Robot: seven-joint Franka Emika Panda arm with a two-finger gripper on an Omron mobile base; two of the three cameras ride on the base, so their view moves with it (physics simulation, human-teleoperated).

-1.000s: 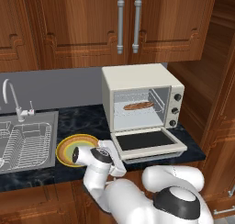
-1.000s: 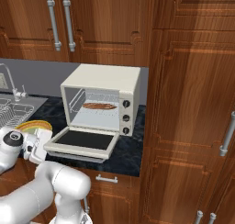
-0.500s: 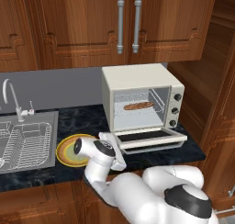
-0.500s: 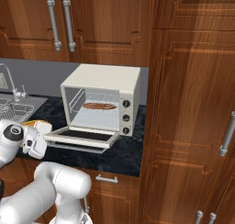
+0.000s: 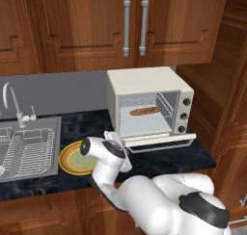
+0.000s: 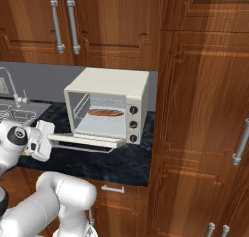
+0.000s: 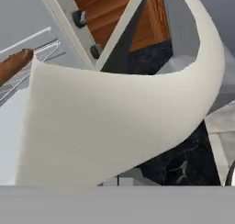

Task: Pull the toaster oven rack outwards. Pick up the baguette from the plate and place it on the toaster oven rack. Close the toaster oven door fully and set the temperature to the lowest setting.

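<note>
Your robot's hand [image 5: 112, 138] sits low at the left end of the toaster oven door [image 5: 159, 141], its fingers pressed together with nothing between them. The door tilts partway up, hinged at its bottom edge and standing out over the dark bench [image 5: 183, 157]. In the hand view, the door's cream frame [image 7: 114, 122] curves close across the lens. The baguette [image 5: 145, 111] lies on the toaster oven rack [image 5: 144, 114] inside the toaster oven [image 5: 144, 84], seen from the right base view as a brown loaf [image 6: 106, 112] across the open cavity. The plate [image 5: 72, 159] rests on the bench between the sink [image 5: 26, 150] and the oven, just beside the arm's wrist. Three knobs [image 5: 185, 115] run down the oven's right panel. Brown cabinet doors [image 5: 135, 27] hang above.
</note>
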